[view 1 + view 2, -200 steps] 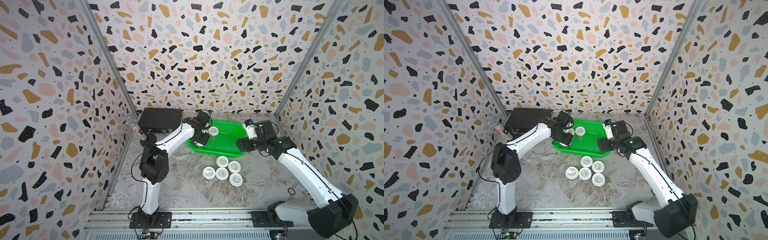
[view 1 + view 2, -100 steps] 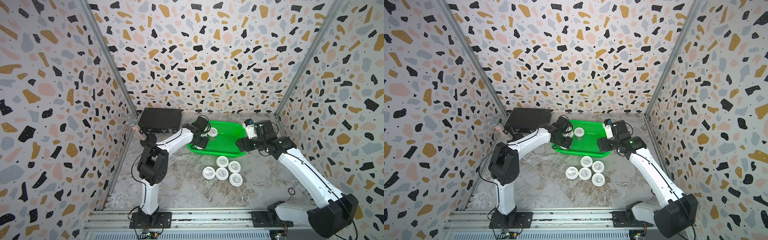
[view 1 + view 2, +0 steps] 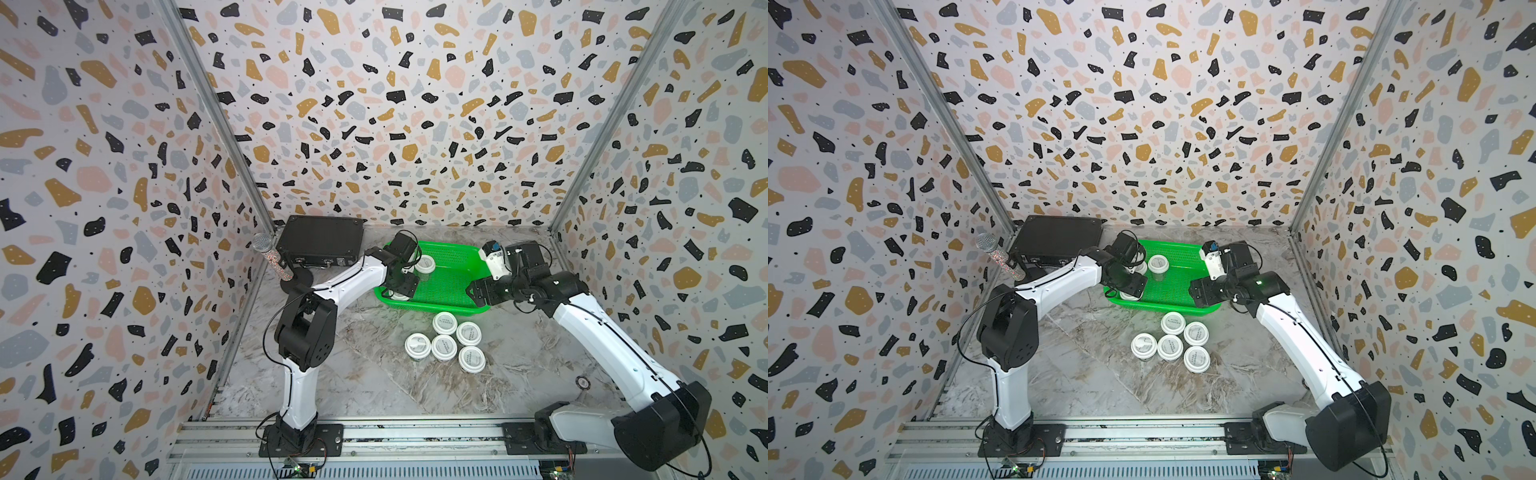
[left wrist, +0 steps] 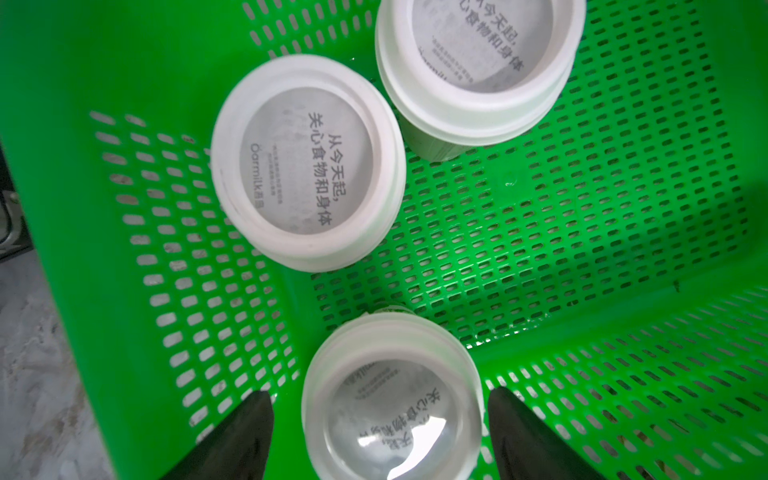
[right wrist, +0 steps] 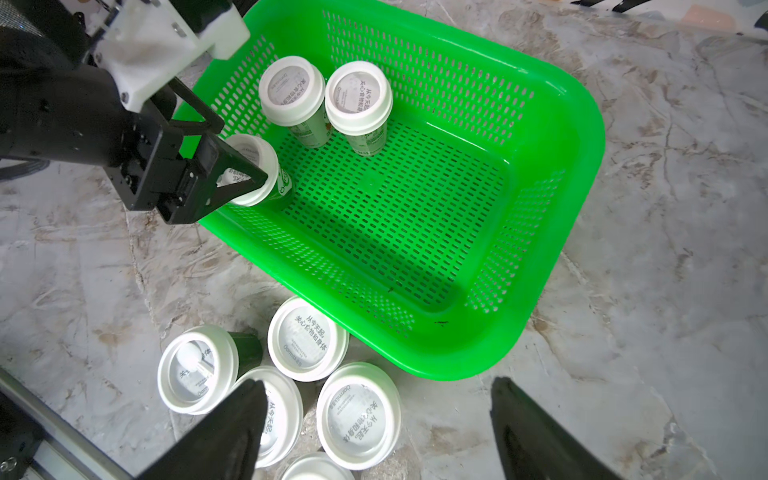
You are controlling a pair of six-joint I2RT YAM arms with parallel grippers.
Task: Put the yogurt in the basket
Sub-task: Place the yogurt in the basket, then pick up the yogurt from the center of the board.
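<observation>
Your left gripper (image 4: 378, 395) is inside the basket (image 4: 623, 374), jaws spread to either side of a cup (image 4: 390, 353). A sliver of green shows between each finger and the lid, so nothing is pinched. That cup sits in the corner, close to the mesh wall. Its lid faces up, though you cannot tell from here whether its base is flat on the floor.

The release looks done, so the job now is getting out cleanly. Lift straight up and keep the jaws wide. Don't swing sideways until both fingers (image 4: 249, 432) are above the lid rim. A light, tall cup will tip at a brush, and the wall leaves you little room on one side. Two cups (image 4: 307, 166) stand just beside each other further along the wall, well within reach of a careless sweep.

Your right gripper (image 5: 376, 384) hangs with its jaws wide apart and empty over the rest of the yogurt (image 5: 307, 338). Five cups (image 3: 444, 347) are bunched on the table (image 3: 374, 382) just outside the basket's near rim (image 3: 1167, 305). By my count that makes three in and five to go.

The bunch is tight, lids touching. Take an outer cup first, where both fingers have bare table to drop into. Wait until the left arm clears the basket before you carry anything over it.
</observation>
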